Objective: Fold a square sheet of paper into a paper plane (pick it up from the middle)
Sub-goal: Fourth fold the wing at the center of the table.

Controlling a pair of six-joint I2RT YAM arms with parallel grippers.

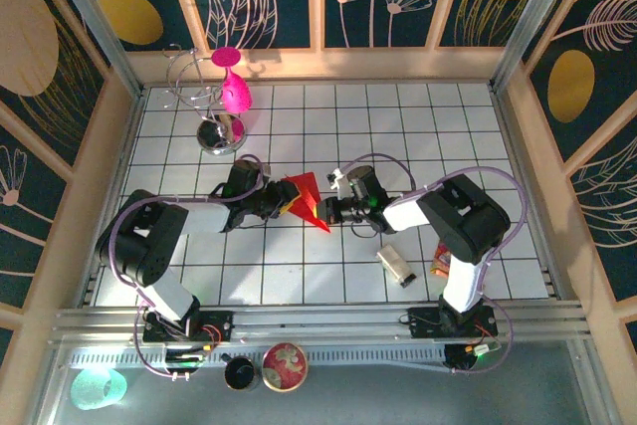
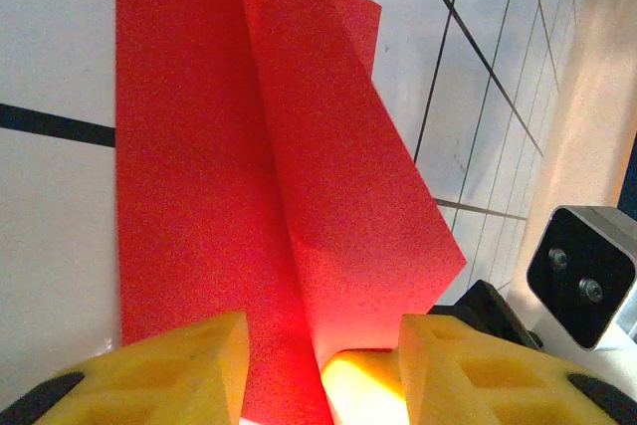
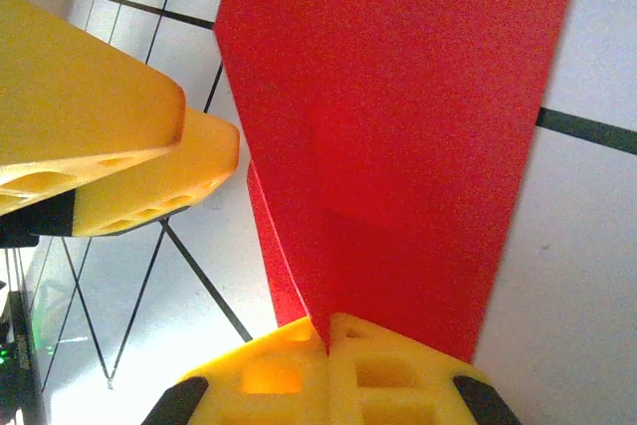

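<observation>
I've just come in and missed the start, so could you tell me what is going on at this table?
A red sheet of paper is being folded at the middle of the tiled table. The right gripper has its jaws shut on the sheet's edge. The left gripper faces it, jaws open astride a raised, creased flap. The sheet is only partly folded; it is no plane yet.
</observation>
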